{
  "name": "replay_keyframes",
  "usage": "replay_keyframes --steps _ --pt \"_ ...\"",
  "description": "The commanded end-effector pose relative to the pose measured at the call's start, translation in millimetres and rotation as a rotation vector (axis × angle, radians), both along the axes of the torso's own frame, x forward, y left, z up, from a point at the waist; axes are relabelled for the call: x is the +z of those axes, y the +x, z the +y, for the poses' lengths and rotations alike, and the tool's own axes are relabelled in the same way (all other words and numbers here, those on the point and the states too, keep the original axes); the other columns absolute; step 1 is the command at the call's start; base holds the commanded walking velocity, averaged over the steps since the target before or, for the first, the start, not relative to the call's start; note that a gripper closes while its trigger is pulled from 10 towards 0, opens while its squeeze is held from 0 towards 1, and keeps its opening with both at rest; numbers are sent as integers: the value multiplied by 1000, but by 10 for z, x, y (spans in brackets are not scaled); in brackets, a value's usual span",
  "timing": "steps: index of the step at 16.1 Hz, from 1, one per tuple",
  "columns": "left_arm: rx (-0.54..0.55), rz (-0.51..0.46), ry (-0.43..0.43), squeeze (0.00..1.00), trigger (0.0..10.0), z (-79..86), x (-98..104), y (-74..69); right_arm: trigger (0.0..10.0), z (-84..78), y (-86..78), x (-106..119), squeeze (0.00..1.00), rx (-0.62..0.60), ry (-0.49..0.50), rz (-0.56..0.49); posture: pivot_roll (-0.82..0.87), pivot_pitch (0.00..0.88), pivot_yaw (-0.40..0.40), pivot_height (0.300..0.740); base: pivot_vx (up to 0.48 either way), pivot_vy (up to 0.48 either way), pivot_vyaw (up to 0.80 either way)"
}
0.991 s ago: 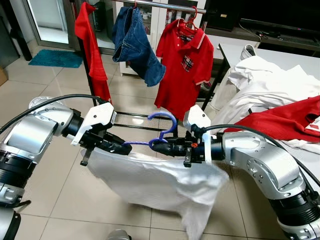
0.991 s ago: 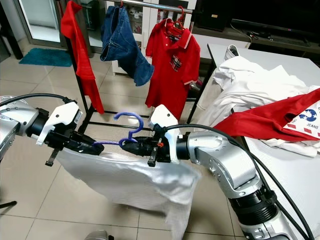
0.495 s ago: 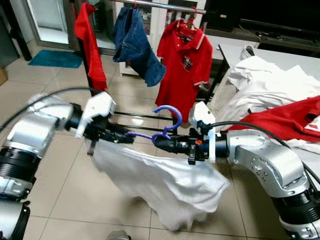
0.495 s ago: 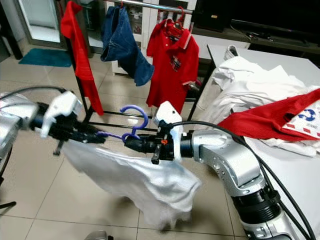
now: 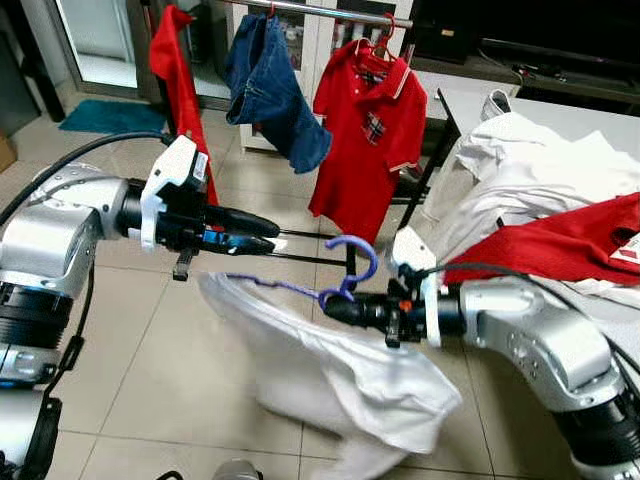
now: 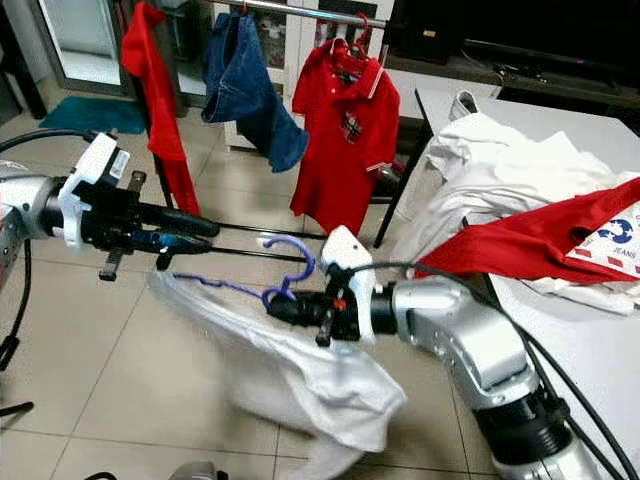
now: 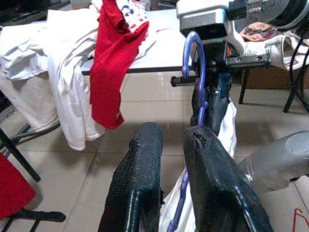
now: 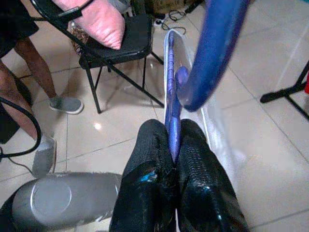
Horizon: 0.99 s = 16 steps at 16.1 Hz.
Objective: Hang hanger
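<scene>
"One purple hanger [image 5: 335, 283] only, neck pinched in my right gripper [image 5: 335, 308] before the rack [image 5: 320, 12]; the left gripper [image 5: 262, 232] hovers above, fingers apart, empty."

"Risk?"

"I fear the white shirt [image 5: 340, 375] slides off. Three garments hang on that rack."

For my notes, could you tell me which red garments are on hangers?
The red polo shirt with the striped collar, hung from the rack's rail beside the jeans, and the red garment at the rack's left end; the red one on the table merely drapes.

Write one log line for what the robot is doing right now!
right hand: shut on hanger | left hand: let go, apart from it | shirt: white, draped on hanger | rack: ahead
</scene>
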<state>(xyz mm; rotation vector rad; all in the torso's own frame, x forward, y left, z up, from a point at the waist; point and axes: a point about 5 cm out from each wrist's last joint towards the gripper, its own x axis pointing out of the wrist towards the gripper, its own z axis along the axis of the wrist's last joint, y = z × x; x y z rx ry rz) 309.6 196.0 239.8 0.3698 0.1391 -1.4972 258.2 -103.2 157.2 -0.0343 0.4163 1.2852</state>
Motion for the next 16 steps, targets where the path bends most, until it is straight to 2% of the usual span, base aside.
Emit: replay_keyframes --steps 1,2,3,4,5,6,7,8,9,10,11,13,16 --pt "31 -21 -9 0 10000 -13 -4 6 0 -43 10 -8 0 -35 -23 -9 145 0 -77 740 0 0 0" --pt "238 -62 -57 0 10000 55 -96 26 0 -191 58 -234 0 -258 -74 34 151 0 -69 740 0 0 0" --pt "345 -52 -58 0 10000 98 -170 22 0 -243 83 -319 0 -376 -75 46 148 0 -55 740 0 0 0" --pt "467 -57 -108 0 10000 101 -262 -5 2824 -311 131 -402 0 -546 -60 41 145 0 -41 740 0 0 0" --pt "538 -22 -114 0 10000 104 -338 -22 5882 -348 148 -434 0 -631 -50 37 142 0 -36 740 0 0 0" --pt "639 -7 -133 0 10000 79 -467 -78 10000 -400 157 -463 0 -744 -42 2 145 0 -33 740 0 0 0" --pt "786 -26 -164 0 10000 22 -629 -147 10000 -427 142 -459 0 -839 -24 -48 145 0 -31 740 0 0 0" --pt "860 8 -227 0 10000 -59 -725 -251 10000 -435 124 -437 0 -916 -6 -84 140 0 -32 740 0 0 0" --pt "923 -3 -264 0 10000 -123 -776 -332 10000 -425 93 -415 0 -951 0 -106 137 0 -37 740 0 0 0" --pt "1028 -88 -251 0 10000 -142 -815 -385 10000 -400 52 -392 0 -967 44 -127 141 0 -44 740 0 0 0" --pt "1090 -124 -263 0 10000 -148 -822 -431 10000 -382 19 -401 0 -967 75 -117 144 0 -45 740 0 0 0" --pt "1174 -133 -274 0 10000 -161 -799 -459 10000 -320 -13 -407 0 -951 88 -121 149 9 -49 740 364 0 400" --pt "1166 -170 -216 0 10000 -224 -820 -475 10000 -210 23 -399 0 -932 91 -123 155 17 -46 740 391 0 800"
